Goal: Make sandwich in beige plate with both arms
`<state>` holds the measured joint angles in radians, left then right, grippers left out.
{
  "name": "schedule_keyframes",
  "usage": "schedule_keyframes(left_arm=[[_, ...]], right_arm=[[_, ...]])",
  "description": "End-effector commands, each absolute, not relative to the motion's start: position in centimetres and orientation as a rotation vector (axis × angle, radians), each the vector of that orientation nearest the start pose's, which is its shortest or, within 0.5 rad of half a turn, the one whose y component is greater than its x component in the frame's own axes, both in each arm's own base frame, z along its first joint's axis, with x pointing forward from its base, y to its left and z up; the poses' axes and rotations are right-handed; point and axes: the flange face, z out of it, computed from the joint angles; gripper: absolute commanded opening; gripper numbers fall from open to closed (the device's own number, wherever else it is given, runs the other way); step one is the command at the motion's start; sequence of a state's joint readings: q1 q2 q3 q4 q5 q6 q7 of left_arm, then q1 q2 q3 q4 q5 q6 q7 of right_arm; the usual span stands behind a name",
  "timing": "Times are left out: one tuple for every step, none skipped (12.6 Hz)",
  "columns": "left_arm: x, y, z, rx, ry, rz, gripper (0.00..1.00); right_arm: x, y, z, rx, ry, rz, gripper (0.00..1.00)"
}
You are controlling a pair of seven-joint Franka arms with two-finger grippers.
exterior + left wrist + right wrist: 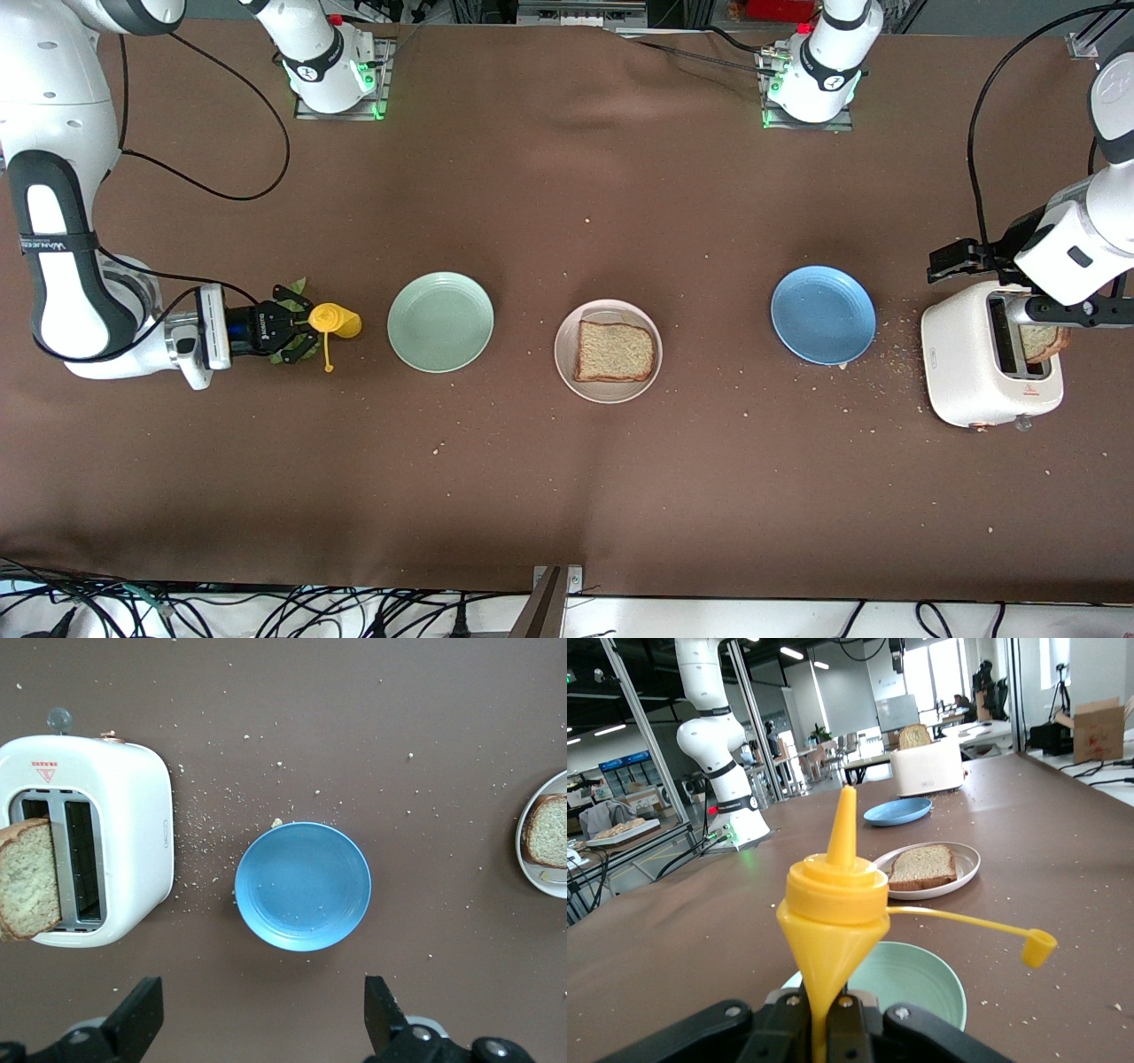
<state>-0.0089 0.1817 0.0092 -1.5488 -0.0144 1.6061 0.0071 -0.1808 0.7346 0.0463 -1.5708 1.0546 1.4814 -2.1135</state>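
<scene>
Tabletop toaster [988, 363] holds a bread slice [1038, 341] under the open left tool [1063, 312].

The whole worktop [549, 204] is smooth and brown, with little pale crumbs on it. Along the bottom edge of the front view lies a white floor strip with a tangle of black cables [266, 611]. The right wrist view shows a big bright room — long ceiling lights [796, 653] at the top, tall windows [939, 678] in the upper middle, desks and chairs [833, 753] far off, and a cardboard box [1101, 726] at the upper right.
</scene>
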Motion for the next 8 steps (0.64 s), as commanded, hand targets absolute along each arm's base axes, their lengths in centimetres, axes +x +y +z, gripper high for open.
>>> schedule_keyframes(left_arm=[[60.6, -0.1, 53.3, -3.125, 0.007, 0.182, 1.0], [60.6, -0.2, 53.3, -3.125, 0.009, 0.182, 1.0], [60.6, -0.1, 53.3, -3.125, 0.007, 0.182, 1.0], [60.6, -0.2, 53.3, -3.126, 0.009, 0.182, 1.0], [60.6, -0.2, 53.3, -3.126, 0.009, 0.182, 1.0], [60.6, -0.1, 53.3, -3.126, 0.004, 0.182, 1.0], [60.6, -0.3, 53.3, -3.126, 0.006, 0.182, 1.0], [60.6, -0.3, 53.3, -3.126, 0.006, 0.182, 1.0]], right_arm=[[66.9, 5.6, 28.4, -1.497, -1.458, -0.513, 0.0], [67.7, 7.4, 29.7, -1.56, -1.491, -0.445, 0.0], [68.4, 9.4, 31.1, -1.619, -1.519, -0.386, 0.0], [68.8, 11.7, 32.1, -1.697, -1.543, -0.31, 0.0], [69.0, 14.5, 33.2, -1.78, -1.576, -0.228, 0.0], [68.8, 18.0, 33.7, -1.861, -1.614, -0.153, 0.0], [68.5, 21.4, 34.0, -1.935, -1.673, -0.109, 0.0], [67.8, 24.6, 34.0, -2.003, -1.72, -0.072, 0.0]])
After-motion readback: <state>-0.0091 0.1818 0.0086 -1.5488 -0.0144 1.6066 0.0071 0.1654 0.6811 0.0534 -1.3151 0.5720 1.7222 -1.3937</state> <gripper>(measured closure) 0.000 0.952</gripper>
